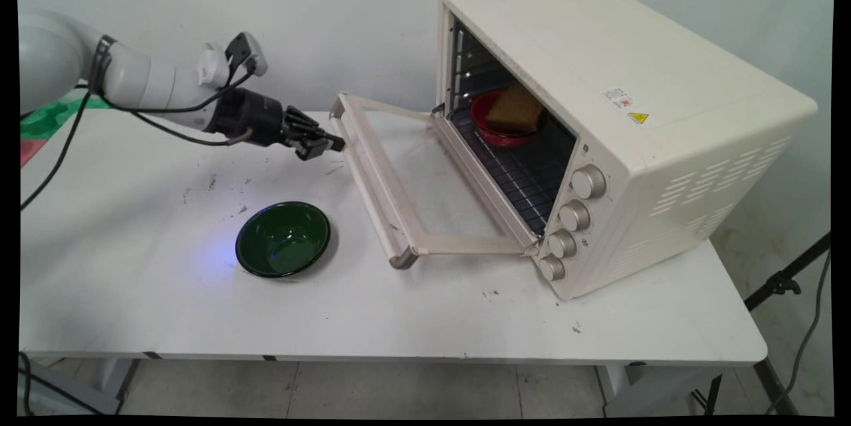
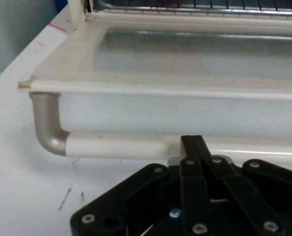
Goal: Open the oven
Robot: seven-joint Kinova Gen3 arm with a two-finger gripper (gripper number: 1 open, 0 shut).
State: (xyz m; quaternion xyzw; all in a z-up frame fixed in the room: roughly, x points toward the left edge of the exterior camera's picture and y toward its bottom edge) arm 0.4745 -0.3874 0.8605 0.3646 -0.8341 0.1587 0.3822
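A cream toaster oven (image 1: 618,100) stands on the right of the table with its glass door (image 1: 432,180) folded partly down. My gripper (image 1: 332,145) is shut on nothing, its tip just left of the far end of the door's handle bar (image 1: 372,190). In the hand view the closed fingertips (image 2: 191,142) sit right in front of the handle (image 2: 126,146), touching or nearly so; beyond it lies the door glass (image 2: 185,54). Inside the oven, a red bowl (image 1: 495,128) holding a brown square sponge-like block (image 1: 515,109) rests on the wire rack (image 1: 525,173).
An empty dark green bowl (image 1: 284,238) sits on the table in front of the gripper, left of the door. Four knobs (image 1: 573,216) run down the oven's front right. Black cables hang from the arm at the left.
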